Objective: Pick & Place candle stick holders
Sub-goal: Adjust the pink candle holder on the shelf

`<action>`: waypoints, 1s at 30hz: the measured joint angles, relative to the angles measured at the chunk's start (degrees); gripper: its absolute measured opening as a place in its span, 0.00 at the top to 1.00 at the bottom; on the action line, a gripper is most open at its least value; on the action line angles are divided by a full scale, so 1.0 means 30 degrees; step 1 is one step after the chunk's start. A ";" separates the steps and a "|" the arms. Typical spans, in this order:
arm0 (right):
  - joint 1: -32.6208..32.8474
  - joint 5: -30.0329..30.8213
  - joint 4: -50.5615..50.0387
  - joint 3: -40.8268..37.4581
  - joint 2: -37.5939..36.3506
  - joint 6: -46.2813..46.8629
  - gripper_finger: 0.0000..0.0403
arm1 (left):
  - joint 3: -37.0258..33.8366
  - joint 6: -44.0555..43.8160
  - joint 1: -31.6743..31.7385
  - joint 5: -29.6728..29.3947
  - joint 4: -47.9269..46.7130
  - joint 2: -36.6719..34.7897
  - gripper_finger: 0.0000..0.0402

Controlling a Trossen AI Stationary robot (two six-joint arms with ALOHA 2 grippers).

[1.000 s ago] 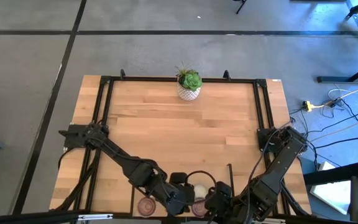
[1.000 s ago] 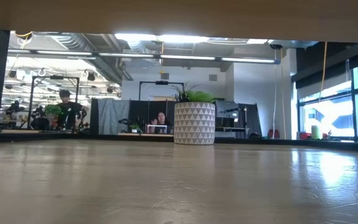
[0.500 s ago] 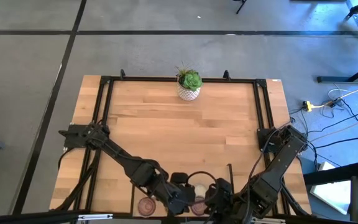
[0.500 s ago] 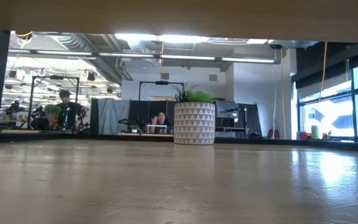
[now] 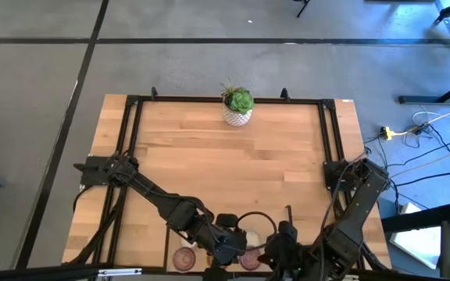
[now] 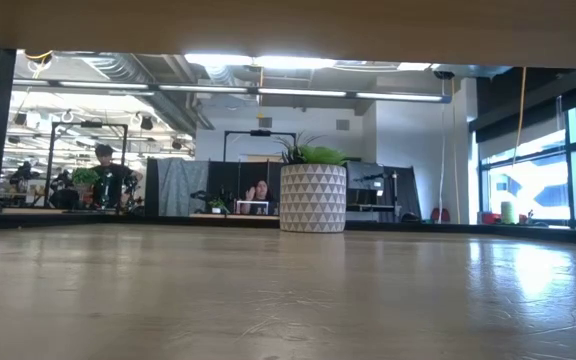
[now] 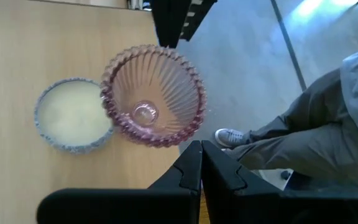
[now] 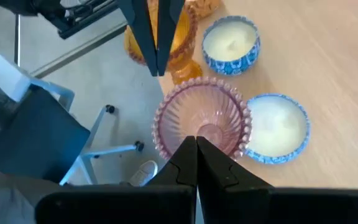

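Since the earlier picture, the right arm is being seen a little farther over to the right at the near edge of the wooden table [image 5: 233,156], and the left arm has hardly moved. The left gripper [image 7: 201,163] is being held with its fingers pressed together and nothing between them, just beside a ribbed purplish-pink glass holder [image 7: 152,94]. A round cream-white holder with a blue rim [image 7: 72,116] is sitting touching that glass one. The right gripper [image 8: 196,157] is also being kept closed and empty, over the same ribbed pink glass holder [image 8: 202,123]. Next to it two cream-white holders in blue tins [image 8: 276,127] [image 8: 230,43] and an amber glass holder [image 8: 166,40] are standing. All holders are being kept near the table's near edge. The green plant in a white patterned pot [image 5: 237,106] is standing at the far edge.
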 joint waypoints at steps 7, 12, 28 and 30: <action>0.0106 0.0120 -0.0244 0.0000 0.0000 0.0363 1.00 | 0.0002 0.0061 0.0148 0.0330 -0.0621 0.0000 1.00; 0.0092 0.0121 -0.0386 0.0000 0.0000 0.0370 1.00 | 0.0002 0.0065 0.0214 0.0405 -0.0681 0.0036 1.00; 0.0136 0.0212 -0.0675 0.0000 -0.0036 0.0436 1.00 | -0.0012 0.0187 0.0418 0.1213 -0.0580 0.0541 1.00; 0.0136 0.0268 -0.0675 0.0000 -0.0036 0.0450 1.00 | -0.0012 0.0269 0.0410 0.1271 -0.0580 0.0619 1.00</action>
